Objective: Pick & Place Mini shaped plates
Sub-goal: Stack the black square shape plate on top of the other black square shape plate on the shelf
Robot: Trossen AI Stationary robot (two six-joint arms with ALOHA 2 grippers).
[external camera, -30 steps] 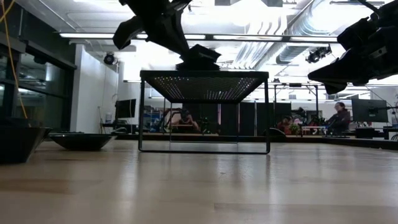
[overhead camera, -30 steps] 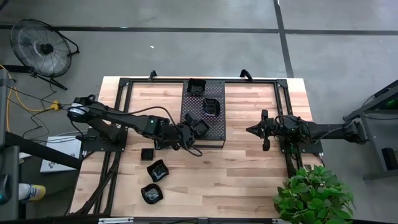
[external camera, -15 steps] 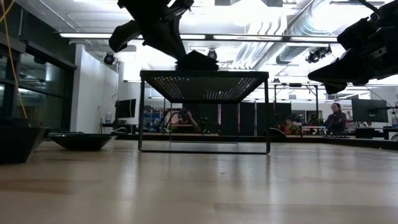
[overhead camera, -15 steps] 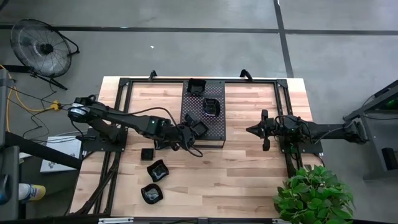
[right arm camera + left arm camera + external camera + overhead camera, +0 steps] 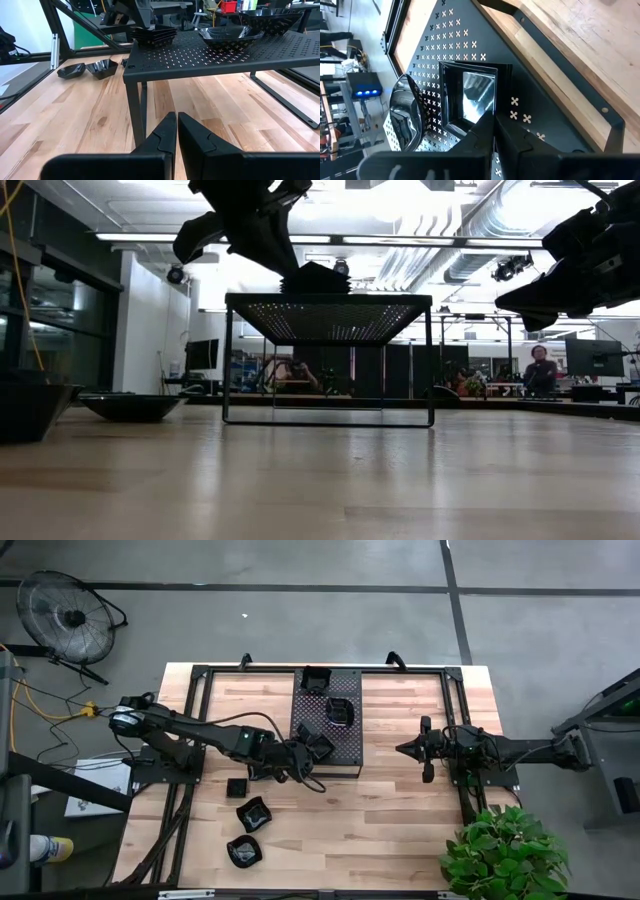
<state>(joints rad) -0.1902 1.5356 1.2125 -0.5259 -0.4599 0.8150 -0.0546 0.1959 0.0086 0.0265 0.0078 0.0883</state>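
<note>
A square mini plate (image 5: 320, 745) sits on the near-left corner of the perforated tray (image 5: 345, 745) at frame centre, with the left gripper (image 5: 305, 753) at its edge, fingers nearly together. Three more plates (image 5: 250, 812) lie on the table (image 5: 400, 820) at lower left. The right gripper (image 5: 408, 749) hovers closed, right of the tray, holding nothing.

A lab or workshop: bare concrete floor (image 5: 300, 565), a floor fan (image 5: 62, 612) beside the workbench (image 5: 400, 810), monitors (image 5: 590, 357) behind it.
</note>
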